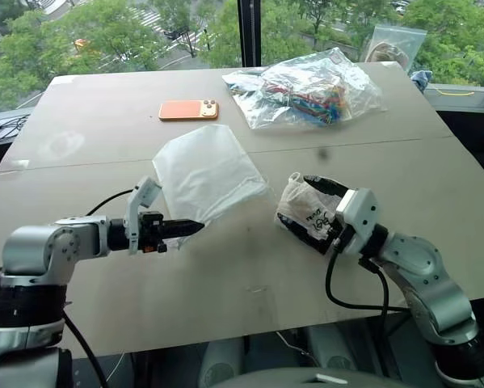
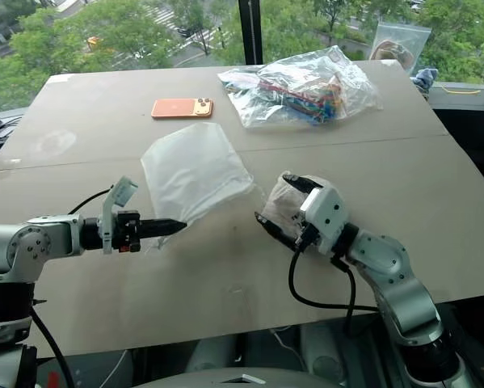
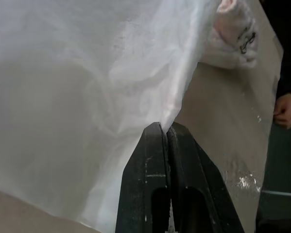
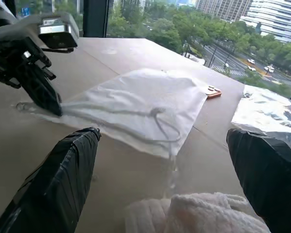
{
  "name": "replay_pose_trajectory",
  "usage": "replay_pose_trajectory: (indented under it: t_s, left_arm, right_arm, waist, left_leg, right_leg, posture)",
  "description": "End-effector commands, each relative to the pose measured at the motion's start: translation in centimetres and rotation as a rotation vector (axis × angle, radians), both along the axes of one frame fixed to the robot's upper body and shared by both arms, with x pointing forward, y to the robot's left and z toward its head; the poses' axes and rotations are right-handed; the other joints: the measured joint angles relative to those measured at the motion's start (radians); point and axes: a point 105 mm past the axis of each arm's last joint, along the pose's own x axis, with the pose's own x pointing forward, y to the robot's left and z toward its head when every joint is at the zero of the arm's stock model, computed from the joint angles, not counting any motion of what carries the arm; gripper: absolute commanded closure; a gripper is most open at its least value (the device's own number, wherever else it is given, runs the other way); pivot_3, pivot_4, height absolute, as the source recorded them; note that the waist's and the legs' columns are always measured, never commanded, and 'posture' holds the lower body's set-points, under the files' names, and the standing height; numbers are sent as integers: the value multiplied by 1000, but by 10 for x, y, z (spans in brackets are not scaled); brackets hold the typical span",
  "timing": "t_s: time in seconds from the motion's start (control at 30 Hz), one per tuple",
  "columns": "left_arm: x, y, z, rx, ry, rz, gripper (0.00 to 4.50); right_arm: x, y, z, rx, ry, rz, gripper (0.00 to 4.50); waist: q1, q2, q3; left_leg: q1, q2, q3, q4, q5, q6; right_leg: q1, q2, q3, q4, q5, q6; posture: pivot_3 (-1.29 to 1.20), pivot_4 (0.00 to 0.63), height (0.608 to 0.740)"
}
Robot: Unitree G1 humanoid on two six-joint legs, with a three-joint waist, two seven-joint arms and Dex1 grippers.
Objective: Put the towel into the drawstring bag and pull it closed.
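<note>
The drawstring bag [image 1: 205, 170] lies flat on the table as a thin translucent white pouch, its cord showing through the fabric [image 4: 157, 119]. My left gripper [image 1: 195, 228] is shut, pinching the bag's near edge between its black fingertips [image 3: 157, 133]. To the right, the cream ribbed towel [image 1: 296, 196] with its dark logo sits between the wide-set fingers of my right gripper [image 1: 300, 210], which holds it just right of the bag. In the right wrist view the towel [image 4: 198, 213] bulges between the two fingers, facing the bag [image 4: 135, 104].
An orange phone [image 1: 188, 109] lies beyond the bag. A clear plastic bag of colourful items [image 1: 306, 89] sits at the back right, with another plastic bag [image 1: 393, 44] by the window. A person's hand [image 3: 286, 109] shows past the table's edge.
</note>
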Motion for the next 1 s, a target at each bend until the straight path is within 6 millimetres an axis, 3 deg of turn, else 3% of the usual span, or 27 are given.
replay_pose_trajectory:
  t_s: [0.03,0.13,0.23,0.33,0.4,0.43,0.63,0.73,1.0]
  left_arm:
    - [0,15,1,120,-96,-17,4418]
    - [-1,24,-6,198,-166,-51,4418]
    - [-9,20,-1,157,-230,-140,4418]
    - [-10,18,-1,201,-326,-192,3656]
    - [-8,8,3,218,-434,-238,2734]
    - [-6,2,5,234,-487,-266,2477]
    - [2,-28,1,318,-642,-383,2477]
    - [19,-41,-1,376,-725,-358,2477]
    - [31,-50,-9,430,-809,-357,2477]
  right_arm:
    - [-2,4,3,-3,-17,29,0]
    - [-5,2,-4,-35,-3,60,0]
    - [-11,0,-11,-77,7,97,0]
    - [-12,-3,-10,-75,6,95,0]
    - [-13,-5,-11,-73,8,87,0]
    - [-14,-5,-11,-70,10,82,0]
    - [-16,-8,-11,-65,13,56,0]
    - [-18,-10,-12,-71,16,45,0]
    - [-24,-15,-14,-77,32,11,0]
  waist:
    - [3,0,0]
    - [8,0,0]
    - [9,0,0]
    - [9,0,0]
    - [9,0,0]
    - [9,0,0]
    - [22,0,0]
    - [25,0,0]
    - [21,0,0]
  left_leg:
    - [0,0,0,0,0,0]
    - [-1,0,0,0,0,0]
    - [0,0,1,0,0,0]
    - [-1,0,2,0,0,0]
    - [-1,0,1,0,0,0]
    - [0,0,1,0,0,0]
    - [-1,-1,2,0,0,0]
    - [-1,-1,2,1,0,0]
    - [-1,0,2,0,0,0]
  right_leg:
    - [0,0,0,0,0,0]
    - [0,-1,0,-1,0,0]
    - [0,-2,0,-1,0,0]
    - [-1,-2,0,-1,0,0]
    - [-1,-1,0,-1,-1,0]
    - [-1,-1,0,-1,-1,0]
    - [-1,-1,1,-1,0,0]
    - [-1,0,0,-1,0,1]
    - [-1,1,1,0,2,4]
  posture:
    - [0,150,740]
    - [0,150,740]
    - [0,150,740]
    - [0,150,740]
    - [0,150,740]
    - [0,150,740]
    - [0,150,740]
    - [0,150,740]
    - [0,150,740]
